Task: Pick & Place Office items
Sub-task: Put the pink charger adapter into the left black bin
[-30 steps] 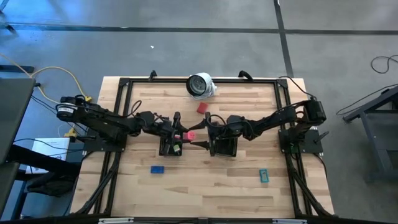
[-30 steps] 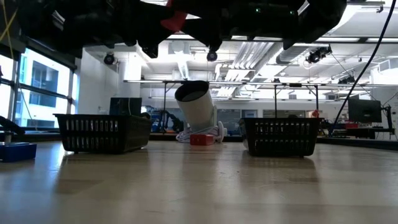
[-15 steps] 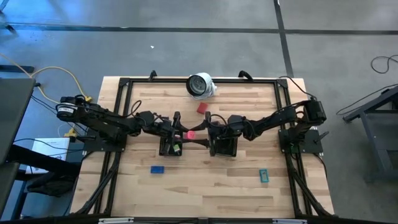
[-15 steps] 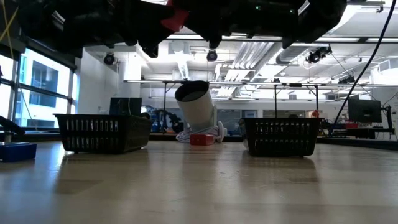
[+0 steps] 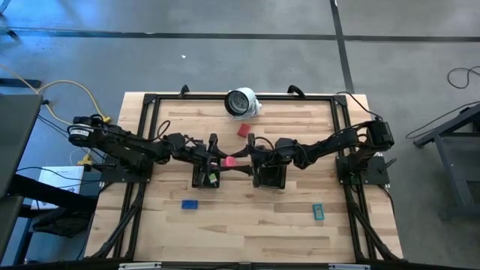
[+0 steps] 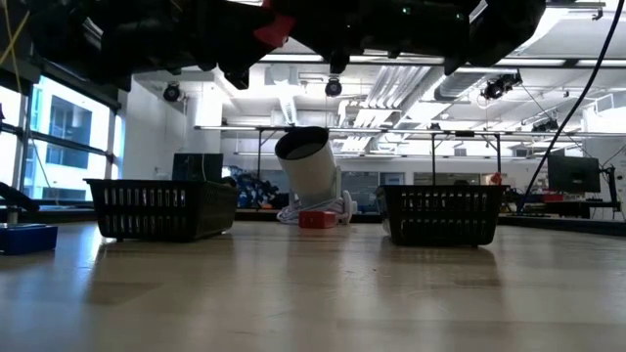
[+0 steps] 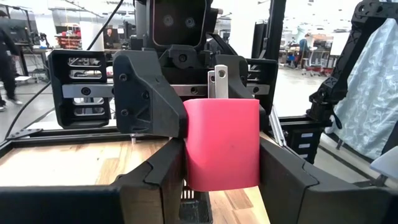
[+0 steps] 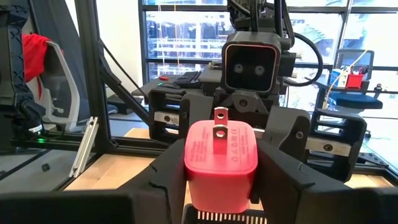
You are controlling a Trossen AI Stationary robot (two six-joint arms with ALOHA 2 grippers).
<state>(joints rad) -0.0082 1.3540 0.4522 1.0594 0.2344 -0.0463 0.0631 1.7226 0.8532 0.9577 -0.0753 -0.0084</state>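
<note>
Since a second ago the right gripper [image 8: 221, 180] has drawn its fingers in around the pink piece [image 5: 229, 160], and the arms have barely shifted. Both grippers meet in mid-air between the two trays, above the table [image 5: 247, 225], facing each other tip to tip.

The left gripper [image 7: 221, 177] clamps the pink piece, a small block with two metal prongs. In the right wrist view the prongs point up, and the right fingers press both its sides. So each gripper appears closed on the same piece: a hand-over, by my reading.

To do it well, the right grip should be firm and square on the flat sides before the left lets go. The left should then open fully and back straight away, so as not to drag the block askew. The right tray [image 5: 271, 176] lies well below the right gripper, so the drop is not short.

Other pieces lie apart: red [image 5: 243, 130] beyond the grippers near the white round object [image 5: 241, 103], blue [image 5: 190, 203] and teal [image 5: 318, 212] on the near side, and a green one [image 5: 212, 179] in the left tray [image 5: 197, 180].
</note>
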